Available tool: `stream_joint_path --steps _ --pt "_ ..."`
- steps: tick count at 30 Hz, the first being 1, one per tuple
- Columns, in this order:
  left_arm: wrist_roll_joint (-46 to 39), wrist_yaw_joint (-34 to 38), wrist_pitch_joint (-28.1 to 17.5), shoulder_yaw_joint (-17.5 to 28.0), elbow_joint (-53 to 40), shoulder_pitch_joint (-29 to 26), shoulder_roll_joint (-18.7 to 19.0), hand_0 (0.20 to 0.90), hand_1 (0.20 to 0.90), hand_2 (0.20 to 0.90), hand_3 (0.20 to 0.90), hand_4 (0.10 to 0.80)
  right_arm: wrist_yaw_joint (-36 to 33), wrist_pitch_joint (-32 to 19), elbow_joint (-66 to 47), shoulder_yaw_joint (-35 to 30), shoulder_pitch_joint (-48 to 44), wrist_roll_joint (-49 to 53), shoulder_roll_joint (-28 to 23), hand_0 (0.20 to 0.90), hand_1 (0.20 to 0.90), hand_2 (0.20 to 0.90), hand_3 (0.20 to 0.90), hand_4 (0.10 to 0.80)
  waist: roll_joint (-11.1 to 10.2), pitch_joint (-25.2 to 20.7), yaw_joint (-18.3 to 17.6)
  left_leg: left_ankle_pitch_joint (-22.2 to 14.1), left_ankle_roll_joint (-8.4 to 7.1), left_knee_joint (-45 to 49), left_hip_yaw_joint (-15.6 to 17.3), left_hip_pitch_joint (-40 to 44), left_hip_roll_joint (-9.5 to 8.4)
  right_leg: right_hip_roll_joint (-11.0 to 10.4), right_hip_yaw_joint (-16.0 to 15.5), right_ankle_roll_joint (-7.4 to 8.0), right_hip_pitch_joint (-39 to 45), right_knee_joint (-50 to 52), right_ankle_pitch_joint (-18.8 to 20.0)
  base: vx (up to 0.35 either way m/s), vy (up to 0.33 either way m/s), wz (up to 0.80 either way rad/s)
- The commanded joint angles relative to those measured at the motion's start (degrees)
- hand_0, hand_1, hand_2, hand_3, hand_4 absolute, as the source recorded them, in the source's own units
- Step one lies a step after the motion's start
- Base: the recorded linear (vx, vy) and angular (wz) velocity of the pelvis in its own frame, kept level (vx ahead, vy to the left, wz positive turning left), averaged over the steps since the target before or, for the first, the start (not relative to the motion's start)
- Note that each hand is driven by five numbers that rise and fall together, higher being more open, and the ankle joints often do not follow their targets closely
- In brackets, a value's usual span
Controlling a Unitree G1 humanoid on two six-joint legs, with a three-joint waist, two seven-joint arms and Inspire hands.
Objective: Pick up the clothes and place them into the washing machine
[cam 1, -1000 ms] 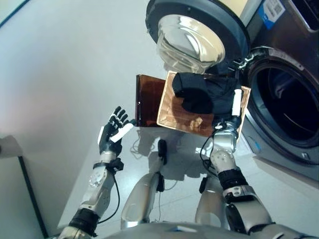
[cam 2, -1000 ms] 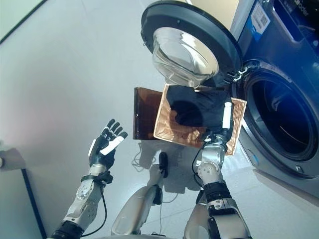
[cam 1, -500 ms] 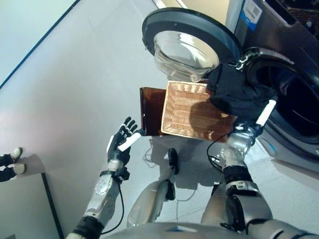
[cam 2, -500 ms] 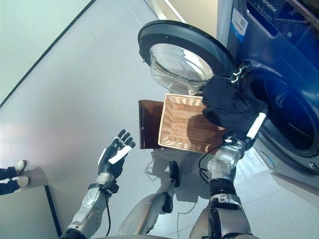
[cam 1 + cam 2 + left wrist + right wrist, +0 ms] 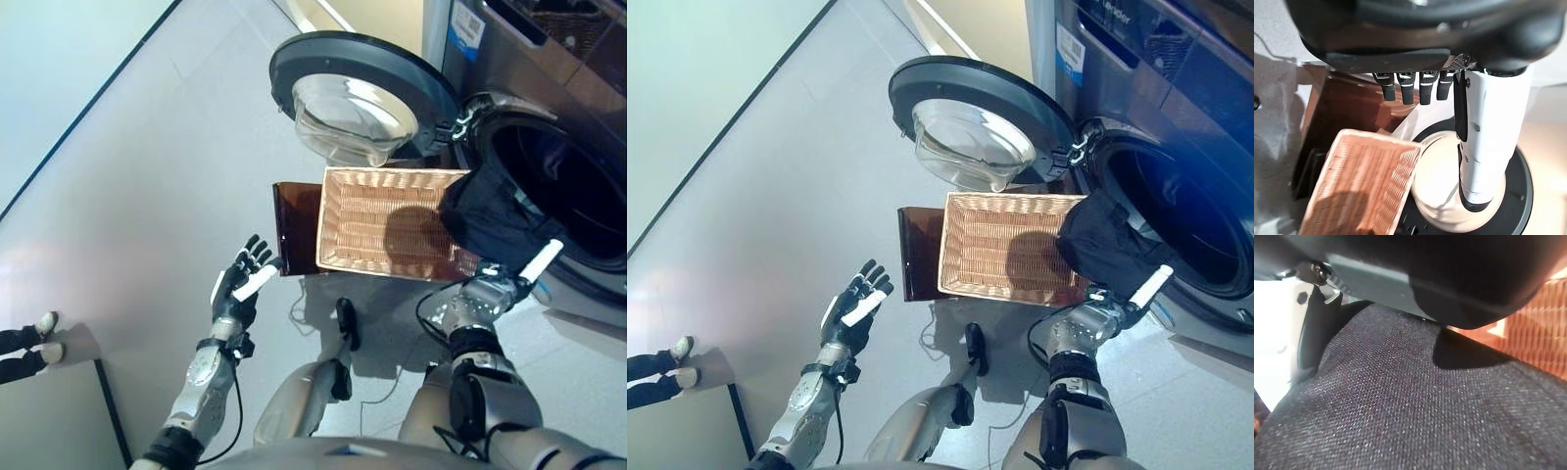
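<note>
A black garment (image 5: pixel 487 217) hangs bunched in the air between the wicker basket (image 5: pixel 377 223) and the washing machine's open drum (image 5: pixel 573 181). It overlaps the basket's right rim and the drum's near edge. My right hand (image 5: pixel 498 291) is just below it and shut on the cloth, with the white-covered thumb sticking out; in the right wrist view the black garment (image 5: pixel 1415 401) fills the picture. The basket holds nothing. My left hand (image 5: pixel 239 287) hovers open over the floor left of the basket, its fingers (image 5: pixel 1410 88) straight.
The round glass door (image 5: pixel 358 93) stands swung open, beyond the basket and left of the drum. A brown board (image 5: pixel 294 227) sticks out from under the basket's left side. A person's shoes (image 5: pixel 24 343) show at the left edge. A grey slab (image 5: pixel 49 421) lies at the lower left.
My right hand lifted the black garment out of the basket and carried it right to the drum's mouth, leaving the basket empty. The camera shifted. The left hand stayed open.
</note>
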Motion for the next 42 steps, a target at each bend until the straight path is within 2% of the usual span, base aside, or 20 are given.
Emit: stream_joint_path --steps 1,6,14,22,33,42 --pt "-0.96 -0.85 -3.51 -0.73 -2.87 -0.73 1.95 0.900 0.900 0.900 0.900 0.800 1.70 -3.58 -0.89 -0.20 -4.84 -0.48 -4.47 0.200 0.200 0.200 0.200 0.300 2.46 -3.85 1.48 -4.77 -5.52 -0.39 -0.98 3.21 -1.27 0.76 0.01 -1.39 -0.35 4.18 -1.86 0.005 -0.002 -0.11" --pt "-0.65 -1.24 -3.39 -1.11 -2.36 -0.68 2.49 0.900 0.900 0.900 0.900 0.800 1.01 -4.03 2.80 -2.31 -8.05 0.05 -7.85 0.200 0.200 0.200 0.200 0.300 3.24 -4.32 1.73 -4.82 -5.52 -0.39 -0.74 3.33 -1.26 0.73 0.08 -1.35 -0.29 4.19 -2.01 0.002 -0.002 -0.04" --pt "-0.15 -1.63 -3.53 -1.50 -3.07 -0.32 3.45 0.900 0.900 0.900 0.900 0.800 -0.67 -3.56 4.39 -1.28 -13.77 -2.10 -13.36 0.200 0.200 0.200 0.200 0.300 3.80 -4.64 2.86 -4.54 -5.65 -0.39 -0.64 2.97 -1.12 0.98 0.19 -1.35 -0.88 4.14 -1.97 0.000 0.000 0.00" --pt "-1.38 -2.55 -4.14 -2.01 -9.37 0.03 5.14 0.900 0.900 0.900 0.900 0.800 -3.02 -4.19 6.03 0.39 -22.93 -2.78 -18.47 0.200 0.200 0.200 0.200 0.300 5.34 -3.72 5.58 -3.89 -6.21 -0.39 -0.79 1.19 -0.84 1.08 0.28 -1.50 -3.56 4.95 -2.96 -0.009 -0.045 -0.02" --pt "-11.18 -3.50 -4.21 -2.18 -11.85 0.38 3.89 0.900 0.900 0.900 0.900 0.800 -4.71 -3.84 9.52 4.48 -34.18 -3.33 -25.57 0.200 0.200 0.200 0.200 0.300 7.90 -3.18 8.24 -2.68 -6.90 -0.39 -0.50 -2.63 -0.81 1.08 1.73 -1.95 -9.62 8.04 -3.81 0.001 -0.026 -0.01" --pt "-19.61 -3.44 -4.88 -1.37 -10.55 0.12 1.44 0.900 0.900 0.900 0.900 0.800 -4.66 -6.93 8.97 3.62 -38.43 -0.72 -28.33 0.200 0.200 0.200 0.200 0.300 9.76 -3.14 8.48 -2.22 -7.41 -0.39 -0.08 -4.79 -0.69 1.33 2.91 -2.28 -13.34 10.17 -4.87 0.004 -0.015 -0.02"
